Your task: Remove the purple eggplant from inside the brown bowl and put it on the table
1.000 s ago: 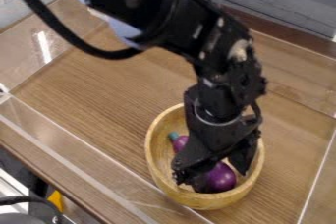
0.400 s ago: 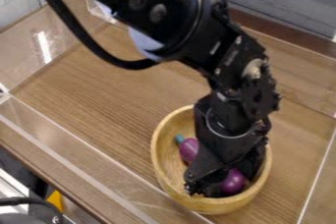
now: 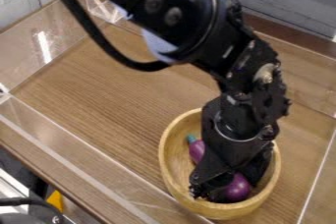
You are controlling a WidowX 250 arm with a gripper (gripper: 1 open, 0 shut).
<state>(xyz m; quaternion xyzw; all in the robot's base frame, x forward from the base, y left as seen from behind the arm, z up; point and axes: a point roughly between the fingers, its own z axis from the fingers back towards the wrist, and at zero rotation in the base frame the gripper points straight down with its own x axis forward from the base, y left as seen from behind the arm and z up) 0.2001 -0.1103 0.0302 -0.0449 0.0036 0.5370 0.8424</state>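
The brown bowl (image 3: 170, 147) sits on the table (image 3: 98, 90) near the front right. Inside it lies the purple eggplant (image 3: 238, 186), glossy, with more purple showing at the left of the gripper and a bit of teal stem by the rim. My gripper (image 3: 221, 181) points straight down into the bowl. Its dark fingers (image 3: 202, 185) stand spread on either side of the eggplant, low against the bowl's floor. The black wrist hides the middle of the eggplant, so I cannot tell whether the pads touch it.
Clear acrylic walls (image 3: 79, 164) edge the table at the front and left. The black arm (image 3: 171, 17) reaches in from the upper left across the tabletop. A wall of light planks (image 3: 282, 2) stands behind.
The bowl has slid a little to the right in the picture, with the gripper still inside it. The eggplant remains in the bowl under the fingers.
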